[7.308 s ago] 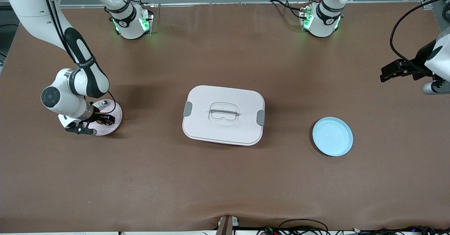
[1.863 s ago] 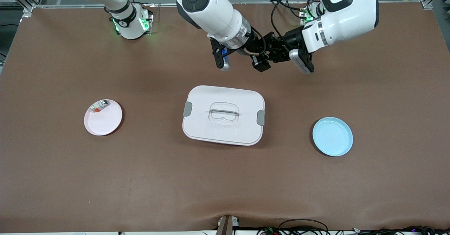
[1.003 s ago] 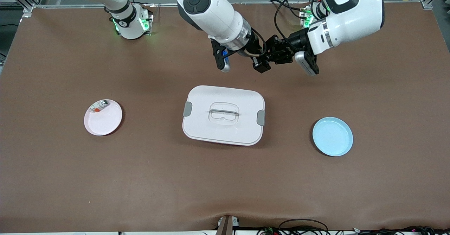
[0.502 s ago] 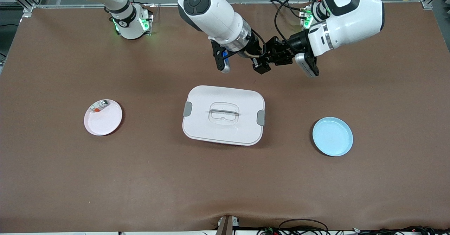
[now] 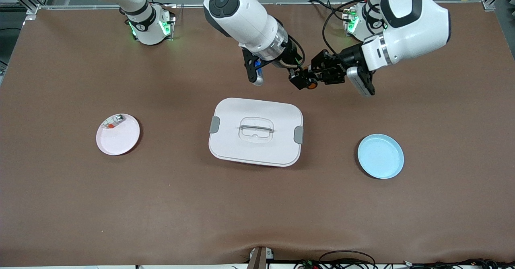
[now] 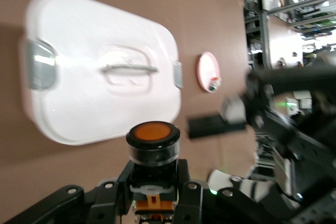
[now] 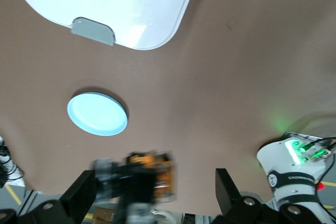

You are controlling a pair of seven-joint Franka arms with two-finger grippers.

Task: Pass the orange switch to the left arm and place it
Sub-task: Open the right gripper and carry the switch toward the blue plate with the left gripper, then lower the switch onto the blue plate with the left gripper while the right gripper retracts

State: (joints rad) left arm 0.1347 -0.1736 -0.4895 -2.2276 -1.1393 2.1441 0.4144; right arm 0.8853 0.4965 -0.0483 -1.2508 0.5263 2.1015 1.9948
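Note:
The orange switch (image 5: 310,85) is held in the air by my left gripper (image 5: 314,79), which is shut on its black body with the round orange face (image 6: 153,131) pointing outward. Left gripper (image 6: 153,187) and switch hang over bare brown tabletop just off a corner of the white box (image 5: 256,131). My right gripper (image 5: 298,78) is right beside them and open. In the right wrist view its fingers (image 7: 84,192) stand wide apart on either side of the switch (image 7: 155,178), not touching it. The box (image 6: 100,77) is shut, its grey latches closed.
A pink plate (image 5: 118,134) with a small silvery part (image 5: 117,118) lies toward the right arm's end. A blue plate (image 5: 380,156) lies empty toward the left arm's end. Both arm bases (image 5: 149,25) stand at the table's back edge.
My right gripper has opened off the switch. My left arm has drawn a little toward its own end of the table, taking the switch with it.

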